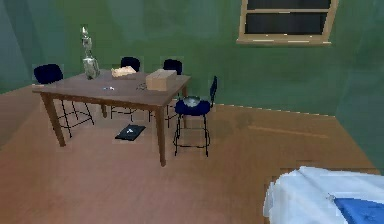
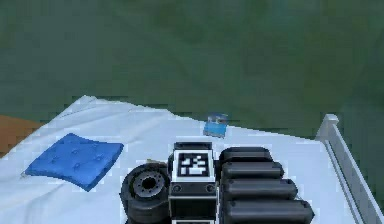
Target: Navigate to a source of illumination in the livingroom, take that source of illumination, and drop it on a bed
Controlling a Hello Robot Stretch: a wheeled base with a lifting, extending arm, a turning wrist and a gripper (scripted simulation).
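On bed (image 2: 130, 125), small blue object (image 2: 215, 126) lies beyond gripper (image 2: 146, 190).

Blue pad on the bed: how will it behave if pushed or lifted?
The blue pad looks thin and quilted, so probably floppy and light. Lying flat on the white bed, it would likely slide or bunch, not roll or tip.

Green walls (image 1: 300, 85), brown wood floor (image 1: 80, 185), wooden table (image 1: 70, 89), dark blue chairs (image 1: 193, 107), framed window (image 1: 288, 18)
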